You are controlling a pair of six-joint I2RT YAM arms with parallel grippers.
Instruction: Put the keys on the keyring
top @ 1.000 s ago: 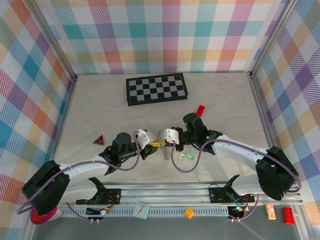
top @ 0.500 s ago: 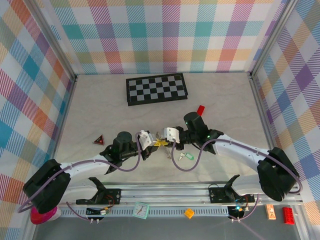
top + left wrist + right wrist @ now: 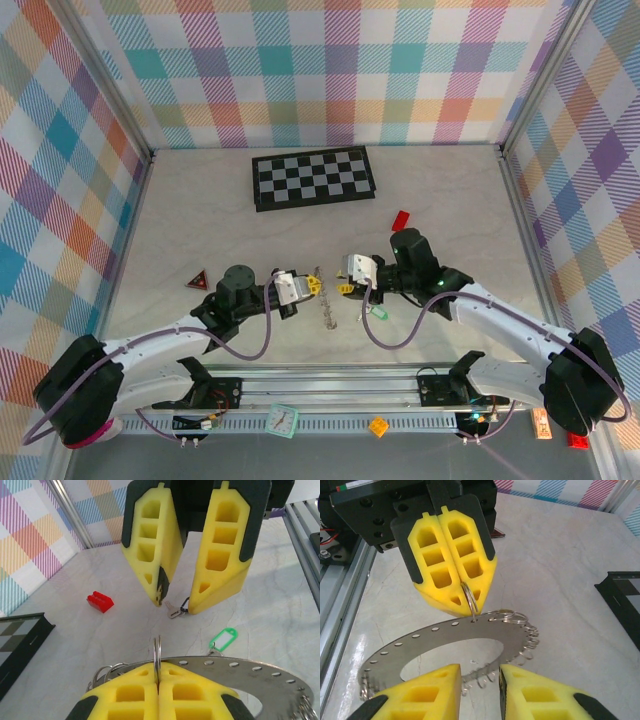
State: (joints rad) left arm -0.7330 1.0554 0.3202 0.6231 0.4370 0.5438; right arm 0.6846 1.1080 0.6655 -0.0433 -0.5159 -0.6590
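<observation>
Presenting loop for threading | left gripper (image 3: 462,607) gripped keyring (image 3: 420,639) loop | right gripper (image 3: 176,605) hung released opposite | next likely needed: green-headed key (image 3: 223,641) beside it grasped

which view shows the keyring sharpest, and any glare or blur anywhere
Right wrist: keyring sharp, rim holes countable, even light, a glare streak on the table at lower left. Left wrist: also sharp, but cropped by the lower edge. Top external: evenly lit, yet the keyring is too small for detail.
</observation>
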